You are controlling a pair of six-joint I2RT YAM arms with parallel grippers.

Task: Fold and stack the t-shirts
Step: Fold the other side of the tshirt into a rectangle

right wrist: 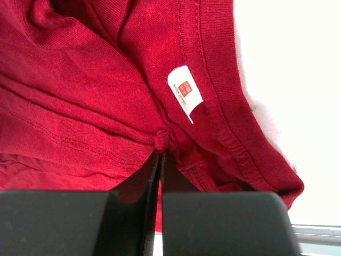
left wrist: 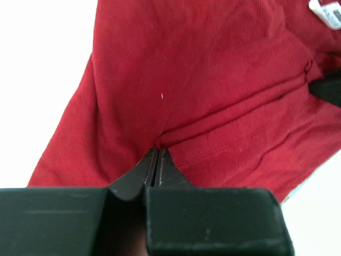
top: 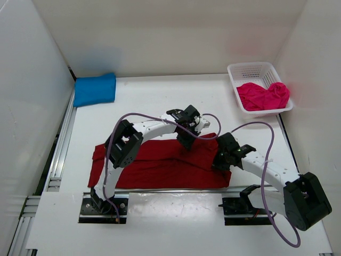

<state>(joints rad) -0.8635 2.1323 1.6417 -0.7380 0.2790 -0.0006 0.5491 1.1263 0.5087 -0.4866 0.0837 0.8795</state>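
Note:
The dark red t-shirt lies spread across the table in front of both arm bases. My left gripper is at its far edge, shut on a pinch of the red cloth. My right gripper is at the shirt's right end, shut on a small bunch of fabric beside the collar and its white label. The blue t-shirt lies folded at the far left corner. The pink t-shirt sits crumpled inside the basket.
A white mesh basket stands at the far right. White walls close in the table on three sides. A metal rail runs along the left edge, and purple cables loop over both arms.

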